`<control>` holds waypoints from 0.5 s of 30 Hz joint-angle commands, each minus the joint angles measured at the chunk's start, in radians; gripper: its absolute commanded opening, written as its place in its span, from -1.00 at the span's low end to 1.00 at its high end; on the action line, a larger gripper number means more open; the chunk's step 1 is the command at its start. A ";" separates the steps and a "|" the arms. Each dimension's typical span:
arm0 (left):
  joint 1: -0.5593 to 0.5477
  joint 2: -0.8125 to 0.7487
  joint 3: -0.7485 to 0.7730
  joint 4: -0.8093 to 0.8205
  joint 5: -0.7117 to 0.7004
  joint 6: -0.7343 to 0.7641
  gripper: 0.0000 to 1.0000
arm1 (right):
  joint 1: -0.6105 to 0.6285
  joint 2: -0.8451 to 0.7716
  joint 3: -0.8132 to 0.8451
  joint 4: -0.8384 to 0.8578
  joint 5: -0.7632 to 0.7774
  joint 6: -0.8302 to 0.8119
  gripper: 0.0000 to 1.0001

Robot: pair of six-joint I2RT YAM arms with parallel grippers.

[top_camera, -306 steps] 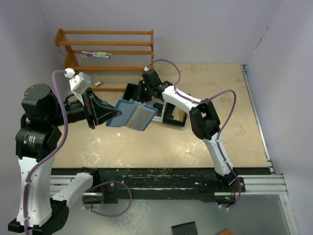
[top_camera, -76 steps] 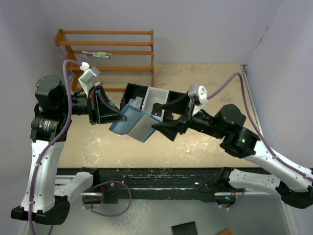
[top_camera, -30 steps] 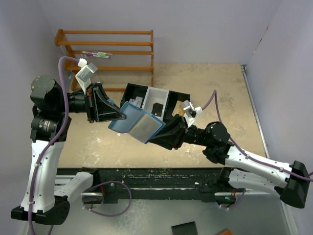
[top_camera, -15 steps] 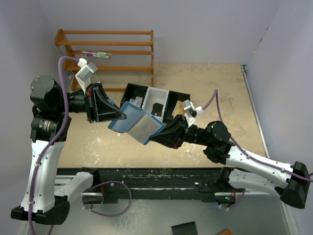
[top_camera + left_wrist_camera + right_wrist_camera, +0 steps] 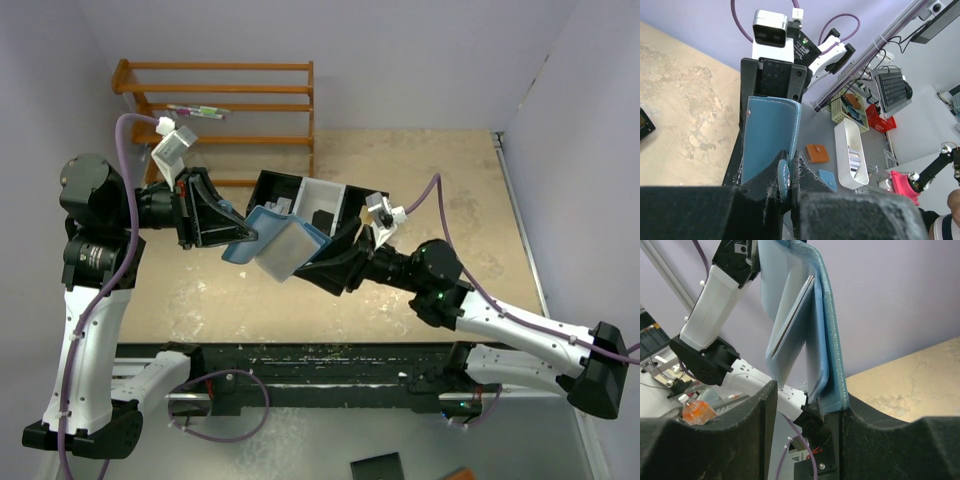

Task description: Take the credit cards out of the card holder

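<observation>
Arms meet above the middle of the tan desk [image 5: 450, 180]. Left end effector [image 5: 243, 238] clamps one edge of the flat blue folding card holder [image 5: 283, 245], held aloft. Right end effector [image 5: 318, 262] straddles the opposite edge, fingers parted. Pale inner leaves fan apart.

no readable text anywhere, card holder [image 5: 770, 140] shows no legible label, brand, number or sign

Card holder [image 5: 278, 243] in front of tray [image 5: 322, 192]

A robotics lab: purple partition walls [image 5: 400, 60], a keyboard [image 5: 894, 89], storage bins [image 5: 850, 155] beyond.
</observation>
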 commanded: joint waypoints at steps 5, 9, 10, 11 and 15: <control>-0.004 -0.012 -0.012 0.032 0.014 -0.017 -1.00 | -0.002 0.058 0.054 0.202 0.063 0.087 0.12; -0.004 -0.015 -0.014 0.032 0.015 -0.015 -1.00 | -0.001 0.096 0.045 0.326 0.045 0.144 0.13; -0.004 -0.015 -0.013 0.032 0.016 -0.015 -1.00 | -0.002 0.103 0.049 0.335 0.042 0.151 0.13; -0.004 -0.016 -0.013 0.032 0.016 -0.015 -1.00 | -0.002 0.107 0.054 0.337 0.038 0.154 0.13; -0.004 -0.019 -0.016 0.029 0.016 -0.013 -1.00 | -0.002 0.115 0.074 0.334 0.041 0.154 0.13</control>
